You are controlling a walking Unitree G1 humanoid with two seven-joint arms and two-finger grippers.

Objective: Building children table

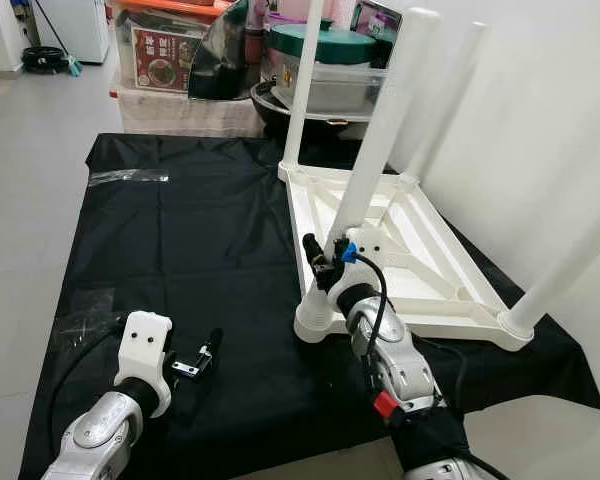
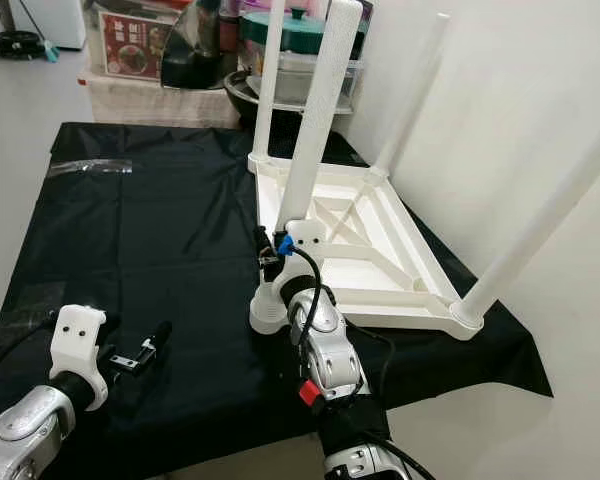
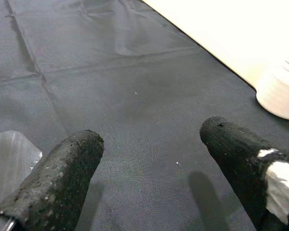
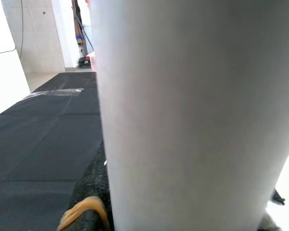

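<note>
Nearest, the right pincer (image 1: 325, 262) is clamped around the lower part of a white table leg (image 1: 380, 150) standing in the near corner socket of the upturned tabletop (image 1: 420, 270) on the black sheet (image 1: 180, 250). Smooth, stiff and probably light plastic, the leg may slip; grip low, near the socket. The left pincer (image 3: 149, 159) hovers spread wide and empty over the sheet.

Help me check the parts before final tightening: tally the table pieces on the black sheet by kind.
White legs standing in corners: 4 (near-left one held by the right gripper)
Upturned white tabletop: 1
Total: 5
</note>
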